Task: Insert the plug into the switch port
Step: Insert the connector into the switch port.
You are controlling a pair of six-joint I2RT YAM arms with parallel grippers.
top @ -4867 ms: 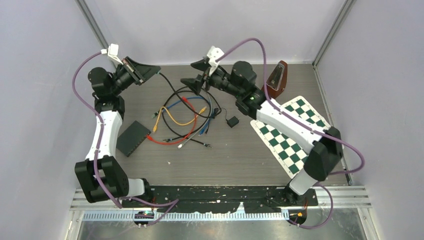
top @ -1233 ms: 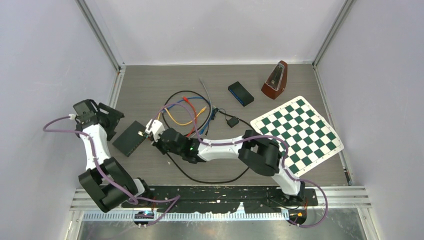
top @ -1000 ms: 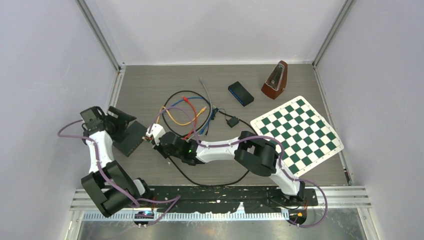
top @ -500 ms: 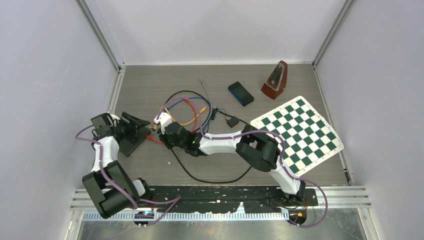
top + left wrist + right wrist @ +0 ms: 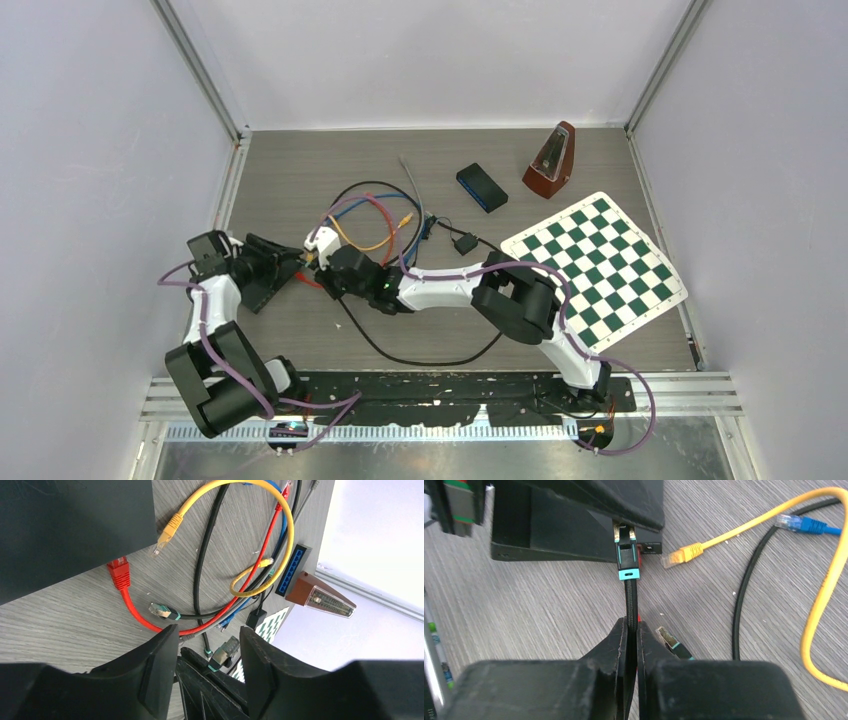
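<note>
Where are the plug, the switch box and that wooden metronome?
plug [image 5: 627, 560]: right wrist view, its black body.
switch box [image 5: 70, 530]: left wrist view, its flat top.
metronome [image 5: 551, 162]: top view, its brown front.

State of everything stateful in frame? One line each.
left gripper: open
right gripper: shut on black cable
teal-booted plug: tip at black switch edge, seating unclear
yellow plug: lying loose, unplugged
metronome: upright

Diffuse overhead light, soft shadows on the table [image 5: 300, 170]. Beyond the left gripper [image 5: 209, 632] the wall [image 5: 372, 530] burns to white glare; ahead of the right gripper [image 5: 632, 625] the cable [image 5: 630, 600] is sharp, its fingers [image 5: 616, 645] soft.
</note>
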